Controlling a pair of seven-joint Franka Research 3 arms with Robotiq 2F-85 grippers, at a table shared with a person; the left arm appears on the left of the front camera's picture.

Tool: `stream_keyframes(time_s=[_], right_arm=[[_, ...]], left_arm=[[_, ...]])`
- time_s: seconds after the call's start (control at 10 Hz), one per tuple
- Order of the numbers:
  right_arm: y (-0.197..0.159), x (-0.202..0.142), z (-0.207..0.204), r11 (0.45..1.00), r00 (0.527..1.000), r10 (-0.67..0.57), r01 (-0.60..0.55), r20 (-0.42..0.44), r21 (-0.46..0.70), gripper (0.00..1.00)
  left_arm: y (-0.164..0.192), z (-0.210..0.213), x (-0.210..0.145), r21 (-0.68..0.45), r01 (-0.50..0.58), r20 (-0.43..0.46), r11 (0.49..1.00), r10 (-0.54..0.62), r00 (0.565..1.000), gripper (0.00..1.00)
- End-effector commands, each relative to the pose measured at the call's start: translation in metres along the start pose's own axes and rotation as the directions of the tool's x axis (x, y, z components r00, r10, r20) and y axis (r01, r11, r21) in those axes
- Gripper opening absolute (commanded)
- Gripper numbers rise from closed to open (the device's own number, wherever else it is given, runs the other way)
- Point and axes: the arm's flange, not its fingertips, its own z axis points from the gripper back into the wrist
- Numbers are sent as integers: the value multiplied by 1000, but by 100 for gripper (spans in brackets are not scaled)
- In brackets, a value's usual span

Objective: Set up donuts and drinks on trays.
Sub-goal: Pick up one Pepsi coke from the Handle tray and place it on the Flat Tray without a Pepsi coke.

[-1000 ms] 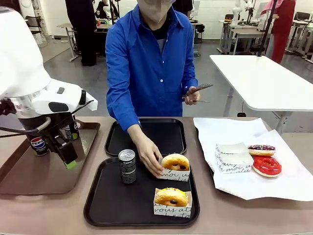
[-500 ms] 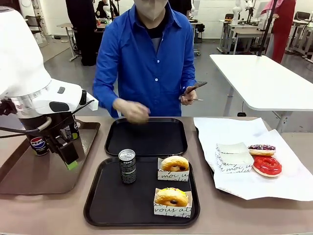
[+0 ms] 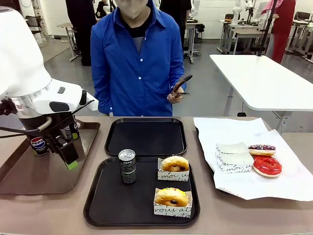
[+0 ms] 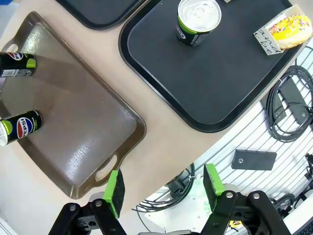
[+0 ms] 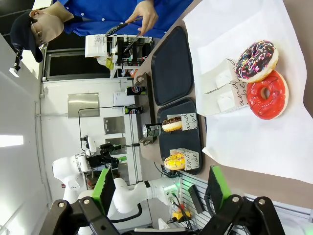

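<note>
Two donuts (image 3: 174, 163) and one can (image 3: 127, 166) occupy the near black tray (image 3: 98, 208), the far tray (image 3: 145, 139) bare, so I judge my left gripper (image 4: 164, 186), wide open and empty, hangs by the brown tray (image 4: 83, 127) to fetch a spare can (image 4: 22, 125); right gripper (image 5: 160, 185) likewise open, empty.

2 black trays (image 3: 105, 196), chocolate-iced donut and yellow sprinkled donut (image 3: 171, 196) in white script-printed sleeves (image 3: 172, 211), brown tray (image 3: 29, 176), red donut (image 3: 267, 165)

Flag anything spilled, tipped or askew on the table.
Nothing stands out. On the near tray the can stands upright, the rear donut and front donut sit squarely in their sleeves; nothing is spilled.
</note>
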Motion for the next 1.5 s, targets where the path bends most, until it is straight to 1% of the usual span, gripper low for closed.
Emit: stream_keyframes(time_s=[0.0,0.3,0.4,0.5,0.6,0.7,0.8,0.9,1.0,1.1,1.3,1.4], right_arm=[[1,0,0,1000,1000,2,-2,6,14,100],[1,0,0,1000,1000,2,-2,6,14,100],[1,0,0,1000,1000,2,-2,6,14,100],[1,0,0,1000,1000,2,-2,6,14,100],[1,0,0,1000,1000,2,-2,6,14,100],[1,0,0,1000,1000,2,-2,6,14,100],[1,0,0,1000,1000,2,-2,6,14,100],[1,0,0,1000,1000,2,-2,6,14,100],[1,0,0,1000,1000,2,-2,6,14,100],[1,0,0,1000,1000,2,-2,6,14,100],[1,0,0,1000,1000,2,-2,6,14,100],[1,0,0,1000,1000,2,-2,6,14,100]], left_arm=[[0,1,-1,16,8,0,1000,-8,1000,83],[0,1,-1,16,8,0,1000,-8,1000,83],[0,0,0,0,0,0,1000,0,1000,84],[25,12,20,4,-111,33,994,111,993,84],[52,23,24,-77,-182,51,980,186,981,84],[83,30,24,-172,-196,61,965,209,976,84],[124,33,28,-149,-282,75,948,296,952,84],[152,37,22,-139,-367,81,920,380,922,84],[184,41,24,-89,-443,93,892,450,888,84],[215,40,20,-77,-511,90,856,516,852,84],[261,20,-3,-53,-632,50,773,634,772,84],[278,12,-8,-28,-662,39,749,662,748,84]])
